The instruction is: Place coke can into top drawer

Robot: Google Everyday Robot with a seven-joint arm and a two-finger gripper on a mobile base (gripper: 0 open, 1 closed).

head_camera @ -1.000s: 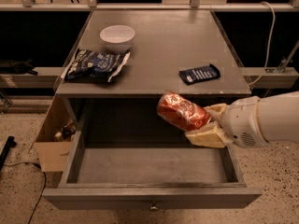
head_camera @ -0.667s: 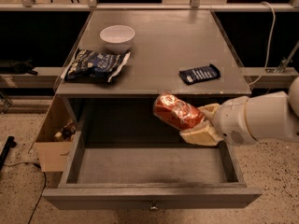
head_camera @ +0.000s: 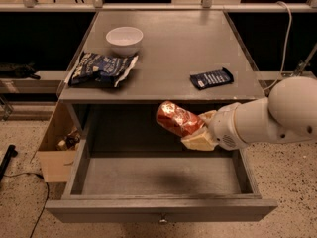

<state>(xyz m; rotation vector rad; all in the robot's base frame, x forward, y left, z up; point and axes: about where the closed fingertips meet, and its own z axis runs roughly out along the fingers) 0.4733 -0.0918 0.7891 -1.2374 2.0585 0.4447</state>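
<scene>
Since a second ago the can (head_camera: 176,118) and the gripper (head_camera: 197,129) have slid a little toward 9 o'clock, and more of the white arm (head_camera: 267,115) now reaches in from 3 o'clock.

Camera view: the gripper sits just right of centre, its cream fingers (head_camera: 198,142) closed around the right end of the can, one above and one below. The can is off the wood, tilted with its free end up toward 10 o'clock, over the back part of the open drawer (head_camera: 148,175) and just below the front edge of the top (head_camera: 183,48). The drawer is pulled well out toward 6 o'clock, its knob (head_camera: 162,220) at the front centre. On the top, a white bowl (head_camera: 124,38) stands at 11 o'clock, a blue chip bag (head_camera: 101,68) lies just in front of it at 10 o'clock, and a dark bar wrapper (head_camera: 211,78) lies flat at 1 o'clock, well apart from both. A cardboard box (head_camera: 57,143) stands on the floor at 9 o'clock, beside the cabinet
</scene>
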